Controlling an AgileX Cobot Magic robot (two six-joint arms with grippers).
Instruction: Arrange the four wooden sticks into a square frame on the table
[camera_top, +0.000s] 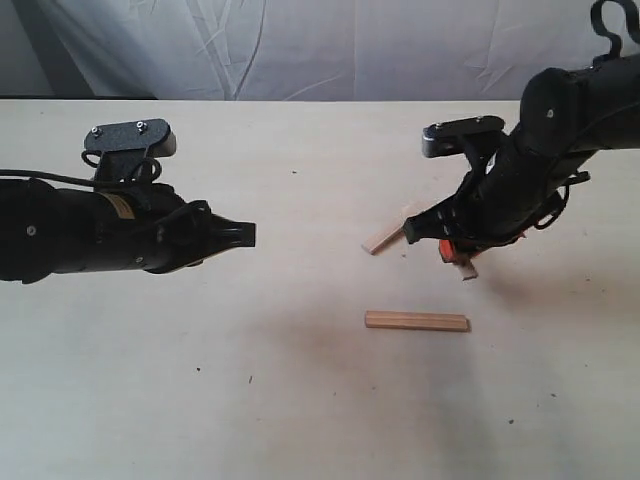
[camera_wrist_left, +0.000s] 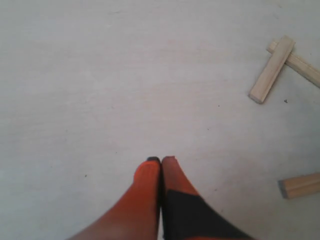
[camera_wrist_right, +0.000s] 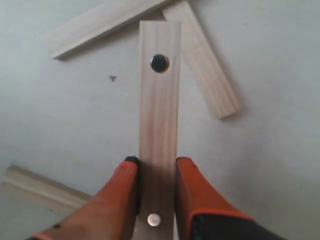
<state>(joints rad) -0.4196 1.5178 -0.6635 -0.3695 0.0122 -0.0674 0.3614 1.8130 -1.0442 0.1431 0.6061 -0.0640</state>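
Right wrist view, and the right gripper (camera_wrist_right: 156, 162) is clamped on a held stick (camera_wrist_right: 159, 110), fingers (camera_wrist_right: 120, 195) squeezing its long edges near the close end, while a crossed pair (camera_wrist_right: 207, 75) lies just beyond the fingertips and a fourth stick (camera_wrist_right: 40, 187) sits off to one finger's side on the table (camera_wrist_right: 280, 150). The left gripper (camera_wrist_left: 161, 160) hangs back, fingertips pressed together on nothing. Looks like the pick-up of one frame side; next it needs carrying clear of the pair and laying square against another stick's end.

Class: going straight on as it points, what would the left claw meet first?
Probably nothing: the left claw faces bare table, with the crossed sticks off to one side, though depth is unclear.
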